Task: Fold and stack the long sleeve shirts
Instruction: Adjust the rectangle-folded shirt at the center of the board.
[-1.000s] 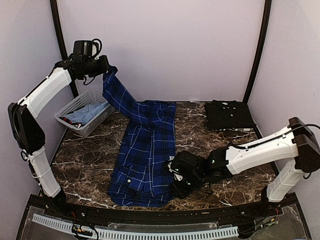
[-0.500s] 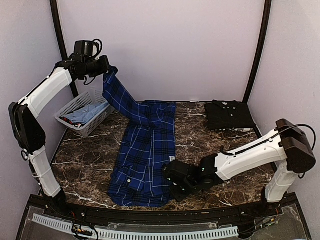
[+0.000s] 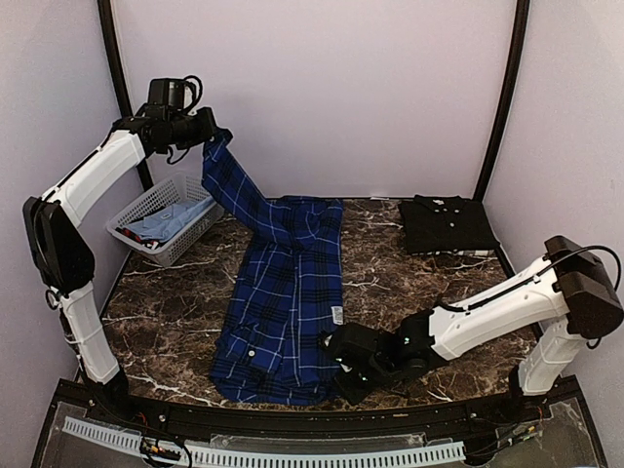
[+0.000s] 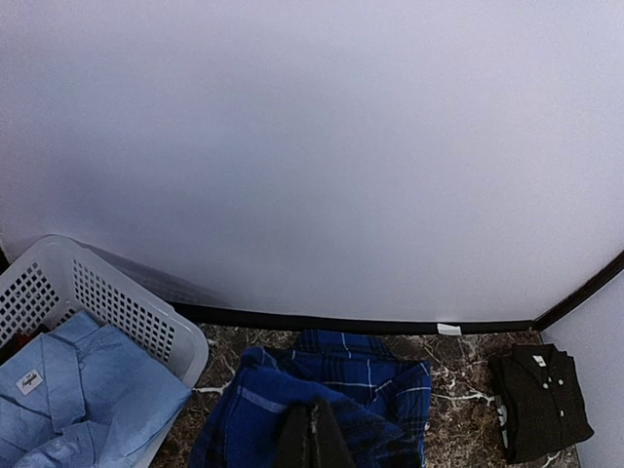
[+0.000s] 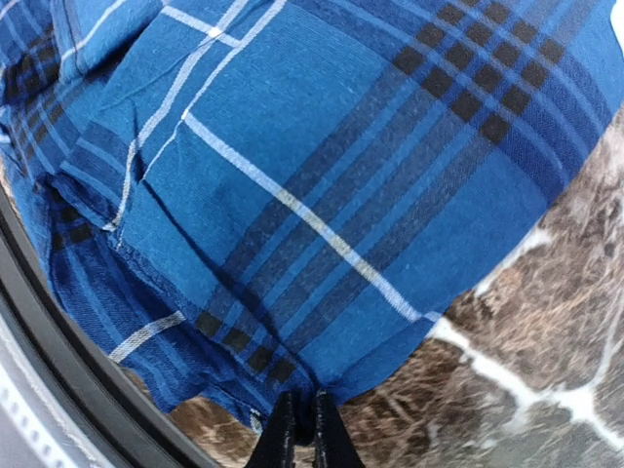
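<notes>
At far left, the basket [image 3: 187,244] holds a light-blue shirt [image 3: 166,222]. My left gripper [image 3: 208,138] pinches a sleeve of the plaid shirt [image 3: 288,292] aloft. My right gripper [image 5: 300,411], wider a second ago, now nips its hem on the table.

A white plastic lattice basket [image 3: 188,241] stands at the far left corner of the dark brown marble-patterned table [image 3: 166,312], close to the left wall, and a crumpled light blue garment [image 3: 168,221] lies in it, with something dark and red showing at its near end. Pale lavender walls [image 3: 322,97] enclose the table on three sides, with black posts [image 3: 502,97] running up the back corners. A white perforated strip [image 3: 292,454] runs along the near edge.
</notes>
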Action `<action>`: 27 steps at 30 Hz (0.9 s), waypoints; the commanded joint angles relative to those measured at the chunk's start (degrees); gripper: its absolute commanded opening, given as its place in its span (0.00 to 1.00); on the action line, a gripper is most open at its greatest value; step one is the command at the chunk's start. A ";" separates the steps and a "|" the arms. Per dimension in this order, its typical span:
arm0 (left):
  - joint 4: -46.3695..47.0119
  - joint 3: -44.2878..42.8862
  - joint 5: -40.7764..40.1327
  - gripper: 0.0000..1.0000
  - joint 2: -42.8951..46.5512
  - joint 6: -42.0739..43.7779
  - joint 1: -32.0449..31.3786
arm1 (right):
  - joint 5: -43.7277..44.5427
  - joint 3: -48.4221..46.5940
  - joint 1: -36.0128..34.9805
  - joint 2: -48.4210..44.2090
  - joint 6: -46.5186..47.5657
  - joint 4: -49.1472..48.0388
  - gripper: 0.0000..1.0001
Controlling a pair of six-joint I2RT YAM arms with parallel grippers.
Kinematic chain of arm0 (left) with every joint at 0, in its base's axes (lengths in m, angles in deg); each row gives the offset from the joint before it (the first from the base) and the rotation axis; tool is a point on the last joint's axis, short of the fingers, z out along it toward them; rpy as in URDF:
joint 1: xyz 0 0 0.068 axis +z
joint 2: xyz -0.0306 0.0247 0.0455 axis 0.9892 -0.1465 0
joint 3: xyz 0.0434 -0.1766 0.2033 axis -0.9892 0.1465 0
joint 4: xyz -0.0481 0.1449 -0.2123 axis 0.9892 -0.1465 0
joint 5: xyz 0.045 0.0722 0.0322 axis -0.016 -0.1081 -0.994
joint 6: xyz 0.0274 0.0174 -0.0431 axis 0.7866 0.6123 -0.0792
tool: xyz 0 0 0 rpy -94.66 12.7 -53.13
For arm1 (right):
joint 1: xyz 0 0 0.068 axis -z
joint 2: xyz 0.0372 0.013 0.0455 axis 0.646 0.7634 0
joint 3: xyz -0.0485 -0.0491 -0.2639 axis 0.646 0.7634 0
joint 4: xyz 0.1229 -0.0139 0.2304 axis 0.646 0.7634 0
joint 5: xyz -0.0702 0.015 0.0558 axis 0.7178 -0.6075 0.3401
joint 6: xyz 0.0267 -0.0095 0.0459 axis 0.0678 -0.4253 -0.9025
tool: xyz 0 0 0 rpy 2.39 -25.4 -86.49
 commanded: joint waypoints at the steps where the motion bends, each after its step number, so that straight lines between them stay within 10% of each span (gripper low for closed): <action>1: -0.49 -2.41 0.55 0.00 0.51 -0.21 0.50 | -2.48 0.79 -0.01 -2.54 -1.01 -2.43 0.11; 11: -2.42 -0.63 7.79 0.00 2.78 -0.13 0.43 | -3.37 -2.37 7.67 -11.10 1.74 1.00 0.41; 27: 0.28 30.50 34.82 0.00 18.88 2.25 -11.23 | -16.54 -21.77 34.07 3.64 5.03 -7.25 0.37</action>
